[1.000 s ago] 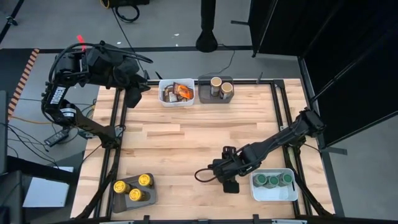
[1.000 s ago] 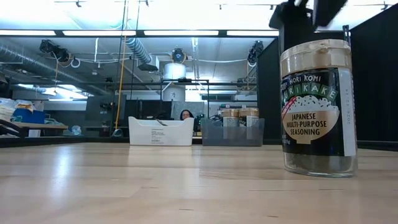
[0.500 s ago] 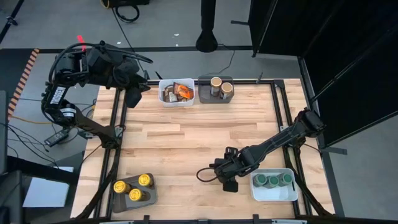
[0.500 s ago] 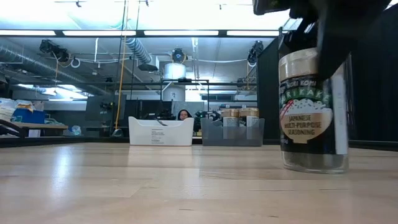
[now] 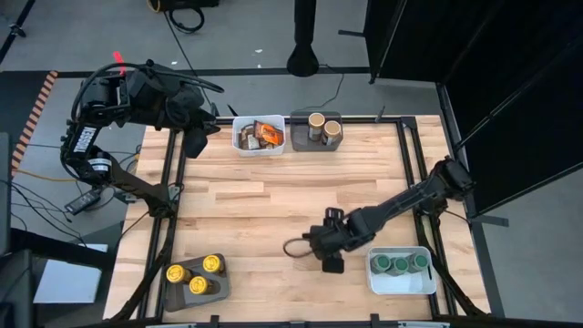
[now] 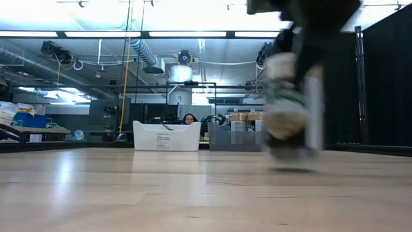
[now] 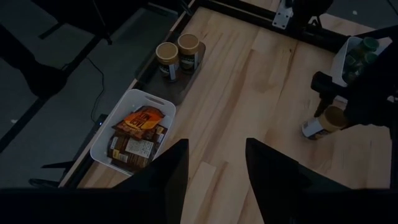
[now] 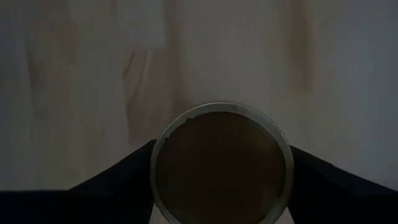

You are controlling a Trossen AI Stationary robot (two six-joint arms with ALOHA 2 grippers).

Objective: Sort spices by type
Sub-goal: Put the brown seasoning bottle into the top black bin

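Note:
A tan-lidded spice jar [image 6: 291, 109] is near the table's near right, with my right gripper [image 5: 326, 251] over it and shut on it; the gripper hides the jar in the high view. The jar shows blurred in the low view and slanted in the left wrist view [image 7: 322, 123]. My left gripper [image 7: 216, 168] hangs open and high over the far left corner, with nothing between its fingers. Other spices sit in trays: packets [image 5: 260, 134], tan-lidded jars [image 5: 322, 127], yellow-lidded jars [image 5: 196, 273], green-lidded jars [image 5: 399, 264]. My right gripper pinches the jar at its top, one dark finger [image 8: 112, 180] on each side of the round tan lid [image 8: 221, 158]. The fingers come steeply from above. The jar stands below them, slanted in the left wrist view. Blur hides whether its base is on the wood.
The white tray [image 5: 401, 284] of green-lidded jars lies just right of the held jar. A white tray [image 5: 239, 146] and a grey tray [image 5: 301, 141] stand at the far edge, and another grey tray [image 5: 173, 290] is near left. Bare wood lies between them.
My right gripper has sunk over the tan-lidded jar and shut on its top. It has then gone a little toward the table's left and far edges with the jar, which shows smaller and farther left in the low view.

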